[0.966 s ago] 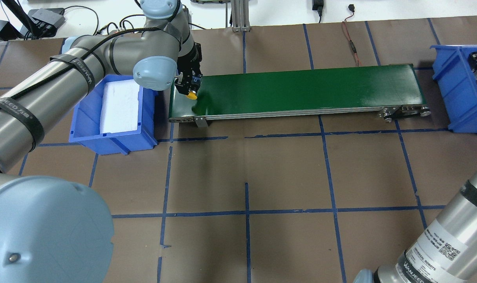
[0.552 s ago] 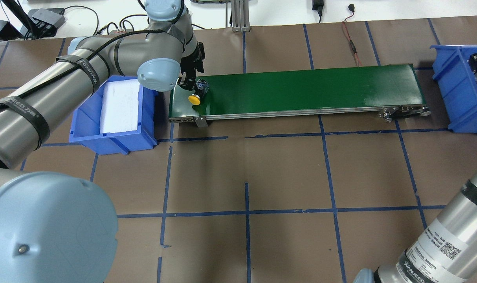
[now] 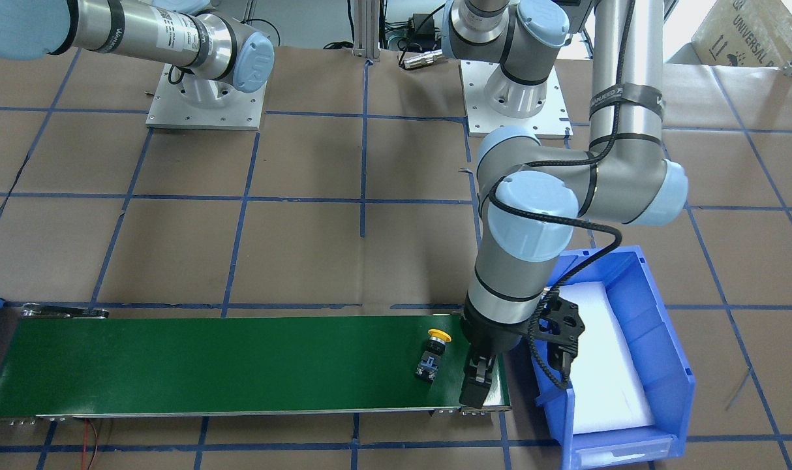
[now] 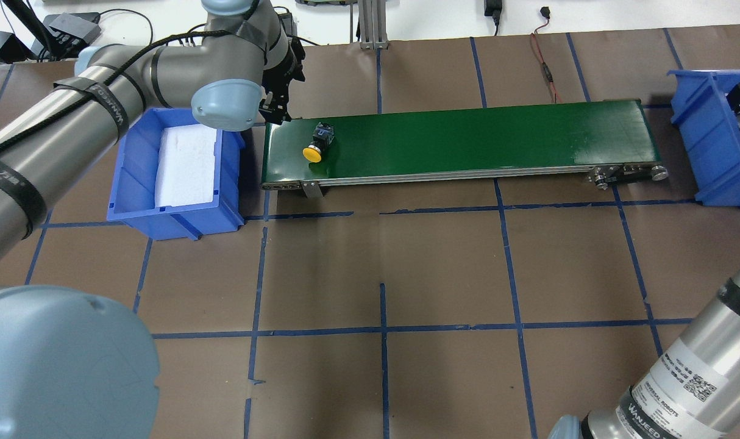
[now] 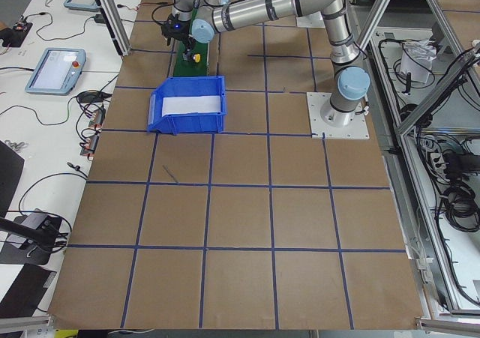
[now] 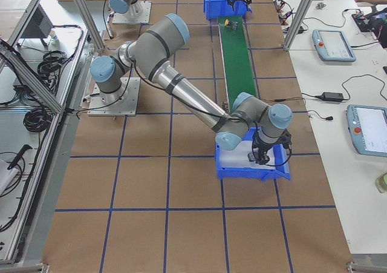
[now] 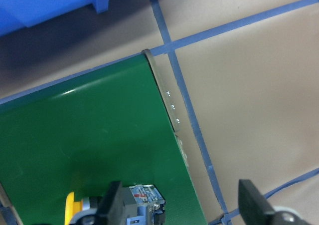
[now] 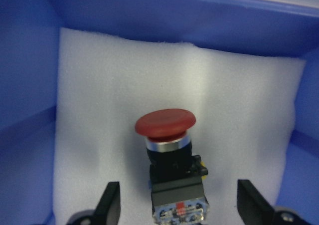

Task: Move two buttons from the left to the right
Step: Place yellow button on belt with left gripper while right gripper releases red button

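L gripper (image 7: 182, 207) spread | yellow btn (image 4: 317, 143) on belt (image 4: 467, 137) | R gripper (image 8: 180, 203) spread over red btn (image 8: 168, 145) | label (image 4: 664, 390) "UNIVERSAL ROBOTS"

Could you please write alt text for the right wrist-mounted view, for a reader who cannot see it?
A red-capped push-button switch with a black body rests on a white foam pad inside a blue plastic bin. The right end effector is open, its two black fingers on either side of the switch without touching it.

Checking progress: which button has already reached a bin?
The red-capped button, sitting on white foam inside a blue bin; the yellow-capped button lies on the green conveyor belt.
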